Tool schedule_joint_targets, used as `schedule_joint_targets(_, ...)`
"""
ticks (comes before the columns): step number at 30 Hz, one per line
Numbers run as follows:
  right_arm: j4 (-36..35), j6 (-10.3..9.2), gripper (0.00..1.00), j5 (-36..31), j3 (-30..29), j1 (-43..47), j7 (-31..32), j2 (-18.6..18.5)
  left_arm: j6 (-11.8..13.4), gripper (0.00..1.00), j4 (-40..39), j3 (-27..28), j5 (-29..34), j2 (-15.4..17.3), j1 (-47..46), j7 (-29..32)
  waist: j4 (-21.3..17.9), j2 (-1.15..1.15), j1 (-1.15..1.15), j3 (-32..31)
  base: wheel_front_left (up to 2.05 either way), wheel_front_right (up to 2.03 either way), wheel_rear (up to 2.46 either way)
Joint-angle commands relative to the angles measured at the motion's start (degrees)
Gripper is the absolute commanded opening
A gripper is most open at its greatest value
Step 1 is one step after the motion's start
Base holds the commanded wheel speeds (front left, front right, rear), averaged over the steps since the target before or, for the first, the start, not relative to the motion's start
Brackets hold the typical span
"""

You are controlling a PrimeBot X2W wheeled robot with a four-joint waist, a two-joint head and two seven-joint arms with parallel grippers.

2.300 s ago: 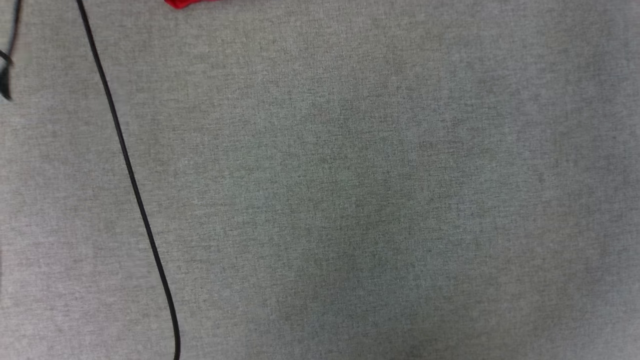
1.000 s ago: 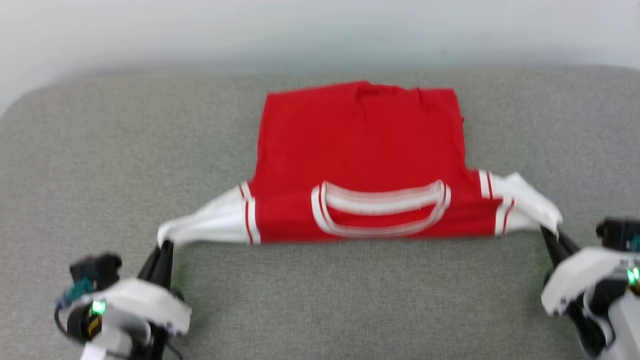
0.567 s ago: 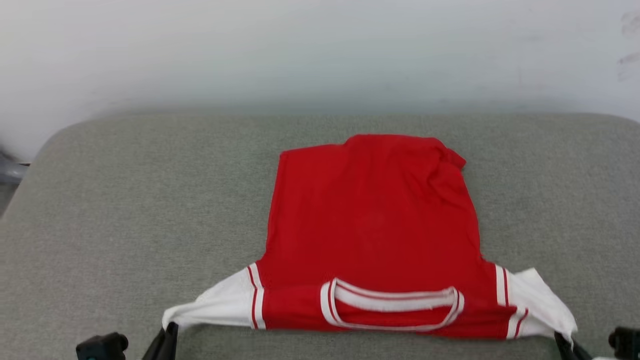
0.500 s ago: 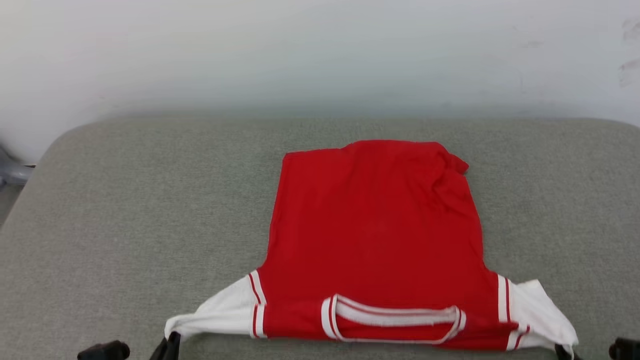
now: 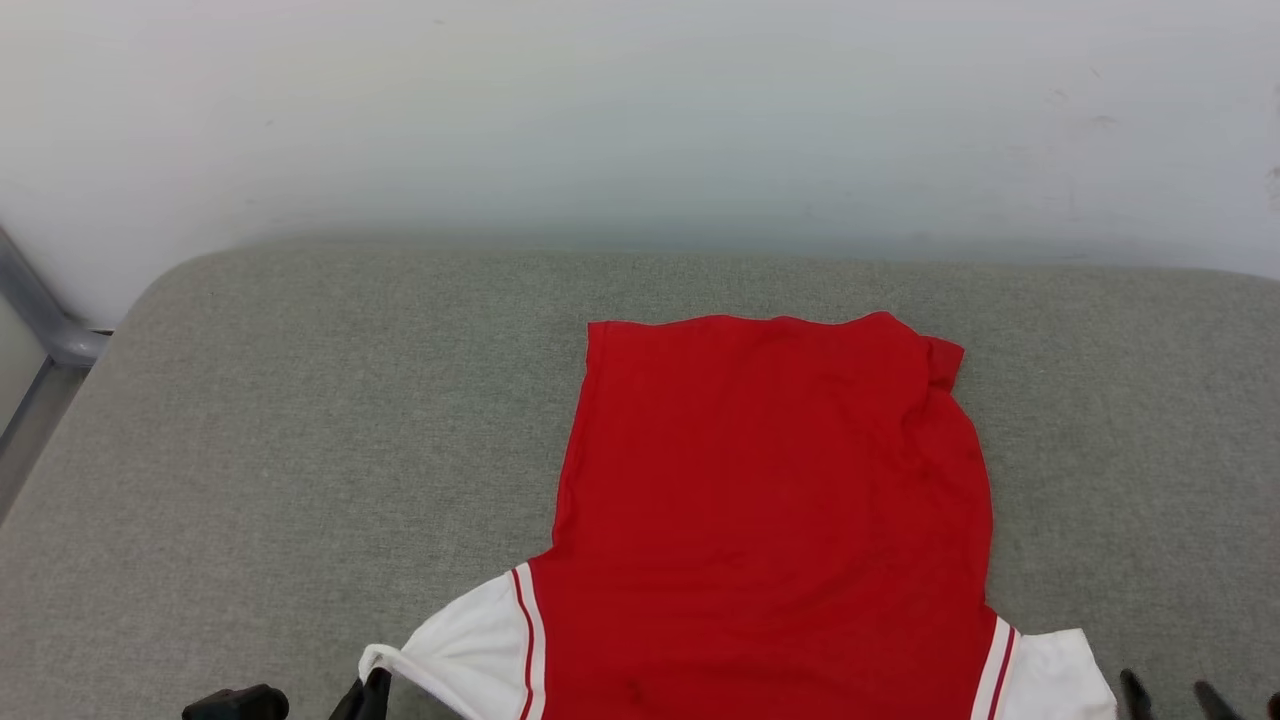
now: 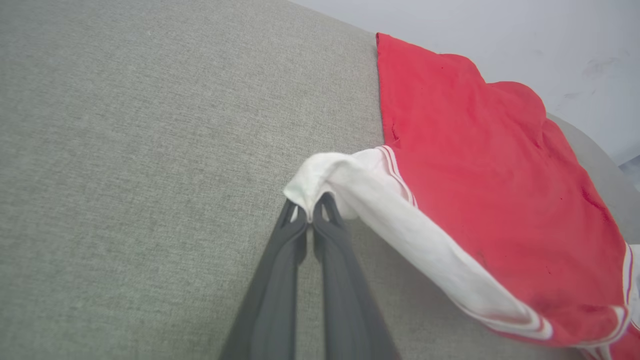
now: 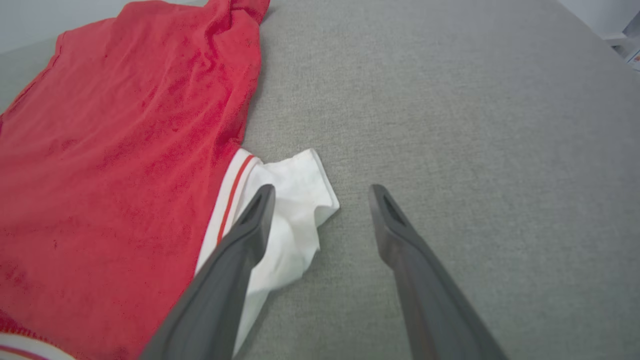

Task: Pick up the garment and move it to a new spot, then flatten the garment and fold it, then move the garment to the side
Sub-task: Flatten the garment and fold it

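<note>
The garment, red with white sleeves edged in red stripes, lies spread on the grey padded surface, its hem toward the wall. In the head view my left gripper sits at the bottom edge by the garment's left sleeve. The left wrist view shows that gripper shut on the bunched tip of the white sleeve, held slightly off the surface. My right gripper stands open, with the other white sleeve lying loose below its left finger. Its fingertips peek in at the head view's lower right.
A white wall rises right behind the padded surface. A grey metal frame stands past the surface's rounded left corner. Bare grey padding stretches to the right of the garment.
My right gripper has opened and let its sleeve drop onto the surface. The left gripper keeps its hold. The head camera has shifted, so the collar is now below the frame.
</note>
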Motion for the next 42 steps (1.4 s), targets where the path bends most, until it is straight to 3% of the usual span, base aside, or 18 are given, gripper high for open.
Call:
schedule_joint_targets(1, -0.2, -0.04, 1.0, 0.4, -0.9, -1.5, -1.3, 0.3, 0.2, 0.0, -0.2, 0.1, 0.1, -0.1, -0.7, -0.1, 0.1, -0.01, 0.0, 0.1, 0.0, 0.0, 0.0)
schedule_joint_targets(10, 9.1, -0.04, 1.0, 1.4, -4.1, -17.2, -3.4, 0.0, 0.3, 0.0, -2.3, -1.2, 1.9, -0.6, -3.8, -1.1, 2.3, -0.01, 0.0, 2.8, 0.0, 0.0, 0.0)
schedule_joint_targets(19, 26.6, -0.04, 1.0, 3.7, -3.8, -38.8, 5.5, -8.3, -1.1, 0.0, -5.3, -3.8, 4.5, -2.5, -10.3, -2.7, 7.3, -0.01, 0.0, 11.5, 0.0, 0.0, 0.0)
schedule_joint_targets(27, 36.7, -0.04, 1.0, 3.1, 0.4, -54.6, 14.0, -14.5, -3.3, 0.0, -4.3, -6.6, 6.2, -5.1, -16.2, -4.7, 11.7, -0.01, 0.0, 18.4, 0.0, 0.0, 0.0)
schedule_joint_targets(35, 40.8, -0.04, 1.0, 1.1, 5.9, -63.4, 20.2, -18.2, -4.9, 0.0, -3.0, -7.6, 7.4, -7.0, -20.3, -6.8, 14.2, -0.01, 0.0, 23.7, 0.0, 0.0, 0.0)
schedule_joint_targets(39, 44.7, -0.03, 1.0, 1.3, 7.9, -64.1, 23.9, -18.3, -5.5, 0.0, -2.1, -7.7, 7.4, -8.0, -21.2, -7.4, 14.5, -0.01, 0.0, 25.0, 0.0, 0.0, 0.0)
schedule_joint_targets(42, 48.8, -0.03, 1.0, 2.1, 8.7, -62.1, 30.1, -17.4, -5.6, 0.0, -1.2, -7.7, 7.3, -8.2, -21.3, -7.7, 14.6, -0.01, 0.0, 25.2, 0.0, 0.0, 0.0)
